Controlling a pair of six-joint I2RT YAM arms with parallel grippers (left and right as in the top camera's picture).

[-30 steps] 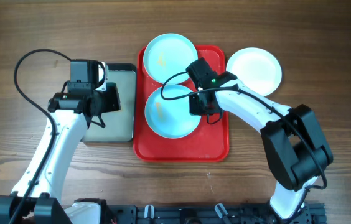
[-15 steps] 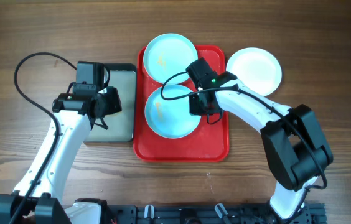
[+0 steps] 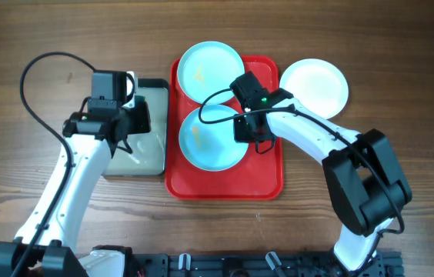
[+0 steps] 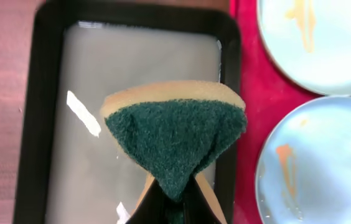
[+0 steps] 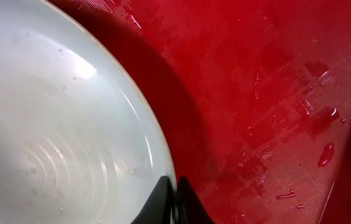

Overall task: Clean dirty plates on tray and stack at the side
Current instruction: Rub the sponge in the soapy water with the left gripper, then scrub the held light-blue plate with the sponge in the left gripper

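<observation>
The left gripper (image 4: 170, 202) is clamped tight on a yellow sponge with a dark green scouring face (image 4: 175, 134), pinching it at its narrow end so the green side fans out wide beyond the fingertips. Directly beneath that gripper sits the small black-rimmed rectangular tray with a grey inside (image 4: 29, 124), and its grey floor shines wet with bright glints of light. The sponge hangs over this tray; whether it touches the surface I cannot tell.

Just beside the left gripper, on its inner side, lies the large red rectangular plastic tray with a raised rim (image 3: 267, 173), edge to edge with the black one. Two pale mint round glossy plates lie on it. The far mint plate (image 3: 209, 69) overhangs the red tray's far rim and carries an orange smear. The near mint plate (image 3: 211, 138) has an orange streak too, and that is where the right gripper (image 3: 249, 131) is working. Its fingers are closed down on that plate's rim, at the edge nearest the right arm. From the right wrist, the two fingertips meet at the pale rim, with the plate spreading off to one side and the scratched red tray floor, dotted with droplets, to the other. Whether the rim is raised off the tray I cannot tell.

Out past the right gripper, off the red tray, a white round glossy plate (image 3: 315, 86) rests alone on the wooden table (image 3: 402, 61).
</observation>
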